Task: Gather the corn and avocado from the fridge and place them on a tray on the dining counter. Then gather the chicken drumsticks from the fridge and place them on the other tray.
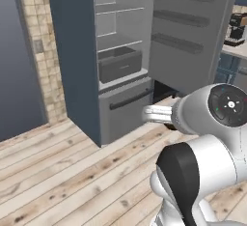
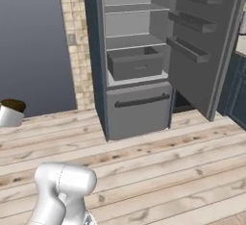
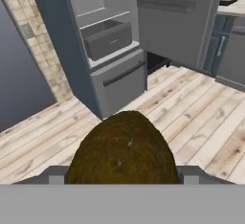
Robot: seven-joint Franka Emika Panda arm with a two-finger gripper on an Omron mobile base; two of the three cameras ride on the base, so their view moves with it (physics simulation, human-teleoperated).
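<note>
The hand [image 3: 122, 177] is pinching the avocado [image 3: 123, 151] across its middle; it is likely light, firm and rounded, so apt to slip.

A fridge [image 2: 139, 51] is seen standing on a plank floor [image 2: 182, 171] with its door [image 2: 202, 41] swung wide, a grey drawer [image 2: 137, 63] pulled out inside, and a tiled wall strip [image 2: 74, 41] beside it.

The avocado [image 3: 122, 149] at lower centre of the hand view sits between the gripper's fingertips, and its bottom is hidden by the gripper's grey body. The fridge [image 1: 120, 51] top runs past the upper edge.
</note>
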